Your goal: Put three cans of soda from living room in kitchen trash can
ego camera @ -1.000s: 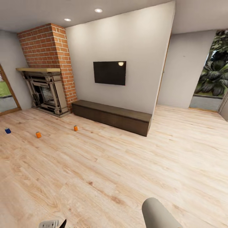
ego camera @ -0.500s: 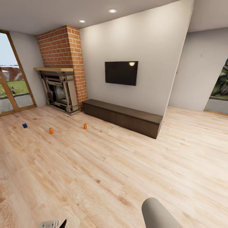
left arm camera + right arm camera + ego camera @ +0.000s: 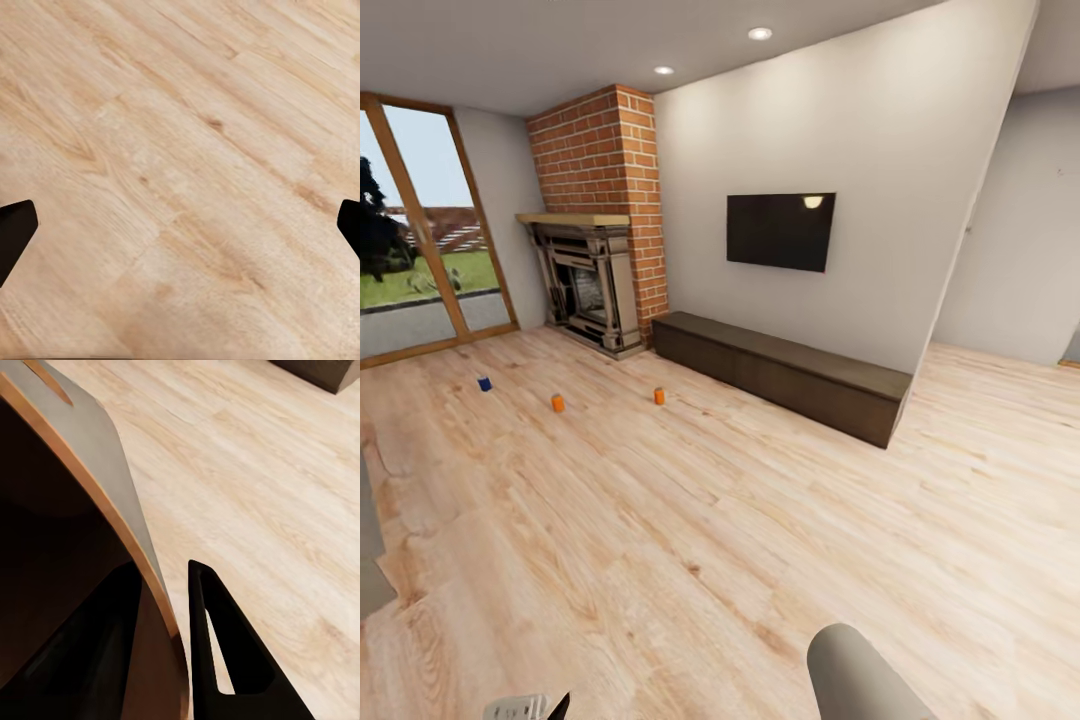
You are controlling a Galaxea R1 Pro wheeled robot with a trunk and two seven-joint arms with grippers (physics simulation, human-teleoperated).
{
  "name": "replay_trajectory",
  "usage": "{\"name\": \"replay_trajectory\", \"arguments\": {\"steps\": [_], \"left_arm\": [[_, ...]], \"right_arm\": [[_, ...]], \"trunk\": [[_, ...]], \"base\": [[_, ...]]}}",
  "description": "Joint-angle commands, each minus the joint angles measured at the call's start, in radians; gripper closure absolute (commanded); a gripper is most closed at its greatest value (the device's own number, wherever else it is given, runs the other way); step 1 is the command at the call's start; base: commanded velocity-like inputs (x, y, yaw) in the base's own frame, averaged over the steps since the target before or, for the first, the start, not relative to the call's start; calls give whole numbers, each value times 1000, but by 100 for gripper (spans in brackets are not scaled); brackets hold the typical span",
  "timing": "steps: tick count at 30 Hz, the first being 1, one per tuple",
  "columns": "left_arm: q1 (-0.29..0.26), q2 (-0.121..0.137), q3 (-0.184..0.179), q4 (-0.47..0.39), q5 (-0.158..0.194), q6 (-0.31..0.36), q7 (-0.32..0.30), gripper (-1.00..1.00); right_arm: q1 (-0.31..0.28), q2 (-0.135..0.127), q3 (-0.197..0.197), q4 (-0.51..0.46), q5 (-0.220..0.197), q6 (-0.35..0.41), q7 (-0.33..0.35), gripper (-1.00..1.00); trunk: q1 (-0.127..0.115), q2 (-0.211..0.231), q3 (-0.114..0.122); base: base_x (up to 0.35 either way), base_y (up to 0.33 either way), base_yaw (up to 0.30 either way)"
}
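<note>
I am looking across the living room floor (image 3: pixel 740 540), light wood planks running toward a brick chimney (image 3: pixel 605 190) and a carved fireplace (image 3: pixel 588 290). Three cans stand on the floor in front of the fireplace, in a loose row and apart from one another: the blue can (image 3: pixel 484 383) nearest the glass doors (image 3: pixel 420 240), the first orange can (image 3: pixel 558 402) in the middle, the second orange can (image 3: pixel 659 396) nearest the low dark bench (image 3: pixel 790 375) under the wall-mounted TV (image 3: pixel 780 231). All are far from my arms.

In the left wrist view the left gripper (image 3: pixel 180 229) is spread wide, with bare floor between its dark fingertips (image 3: pixel 15 232).

In the right wrist view the right gripper (image 3: pixel 161 622) is clamped on the rim of the trash can (image 3: pixel 97 487), one finger (image 3: pixel 221 660) outside the grey wall and the other inside the brown interior.
</note>
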Motion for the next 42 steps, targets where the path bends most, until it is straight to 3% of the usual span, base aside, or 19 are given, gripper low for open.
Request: {"name": "replay_trajectory", "arguments": {"steps": [1, 42], "left_arm": [[0, 0, 0, 0, 0, 0, 0, -100], [1, 0, 0, -1, 3, -3, 0, -100]], "right_arm": [[0, 0, -3, -2, -7, 0, 3, 100], [0, 1, -2, -1, -7, 0, 3, 100]], "trunk": [[0, 0, 0], [-4, 7, 17]], "base": [[56, 0, 218], [76, 0, 207]]}}
